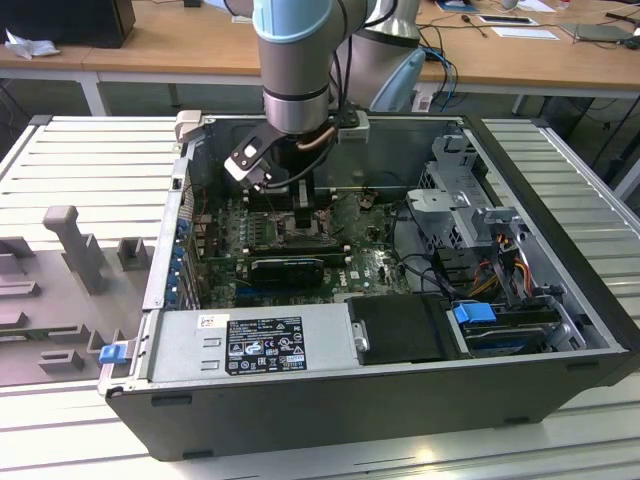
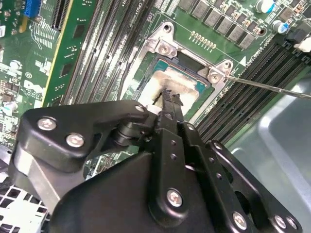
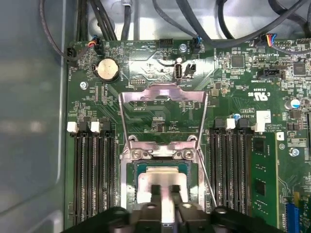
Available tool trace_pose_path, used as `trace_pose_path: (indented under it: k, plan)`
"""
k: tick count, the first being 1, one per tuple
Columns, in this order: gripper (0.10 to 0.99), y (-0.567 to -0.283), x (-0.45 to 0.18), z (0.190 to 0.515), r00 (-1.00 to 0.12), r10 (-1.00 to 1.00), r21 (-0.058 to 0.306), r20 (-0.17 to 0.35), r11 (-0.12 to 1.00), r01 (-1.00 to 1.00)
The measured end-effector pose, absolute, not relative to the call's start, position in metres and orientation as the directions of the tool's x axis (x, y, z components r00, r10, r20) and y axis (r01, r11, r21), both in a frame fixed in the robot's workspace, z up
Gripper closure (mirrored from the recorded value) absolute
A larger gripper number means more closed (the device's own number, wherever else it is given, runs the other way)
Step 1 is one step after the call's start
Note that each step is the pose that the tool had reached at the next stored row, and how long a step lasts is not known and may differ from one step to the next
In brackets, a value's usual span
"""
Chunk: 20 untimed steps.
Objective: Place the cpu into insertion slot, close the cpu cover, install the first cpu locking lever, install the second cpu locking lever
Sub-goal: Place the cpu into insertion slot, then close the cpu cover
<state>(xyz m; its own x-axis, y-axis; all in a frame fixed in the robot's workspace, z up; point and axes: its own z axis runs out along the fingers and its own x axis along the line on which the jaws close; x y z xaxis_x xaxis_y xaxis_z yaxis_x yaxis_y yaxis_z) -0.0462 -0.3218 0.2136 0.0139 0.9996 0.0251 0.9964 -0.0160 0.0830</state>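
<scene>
The black gripper (image 2: 170, 97) looms nearest in both wrist views, its tip down on the cpu (image 3: 163, 175), which lies pale and flat inside the insertion slot (image 3: 129, 187). Whether it grips the chip or merely touches it, I cannot tell. The cpu cover (image 3: 163, 92) stands swung up and open behind the socket, and a thin wire locking lever (image 2: 272, 87) juts free beside it. Black memory slots (image 3: 92, 170) flank the socket on both sides, a coin cell (image 3: 108, 69) sits beyond the cover, and dark cables (image 3: 204, 19) loop along the board's far edge. In the exterior view the arm reaches into an open computer case (image 1: 400, 410), close by a long black card (image 1: 288, 268). The grey power supply (image 1: 250, 345) carries a black label with white print and a small white sticker, both too fine to read.
</scene>
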Motion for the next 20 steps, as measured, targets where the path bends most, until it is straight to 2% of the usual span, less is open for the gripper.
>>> trace_pose_path:
  k: [1,20]
  plan:
    - [0.980,-0.322,-0.046,0.215,0.014,1.000,0.083,0.025,-0.016,0.996]
    - [0.980,-0.322,-0.042,0.227,0.015,0.999,0.081,0.031,-0.017,0.997]
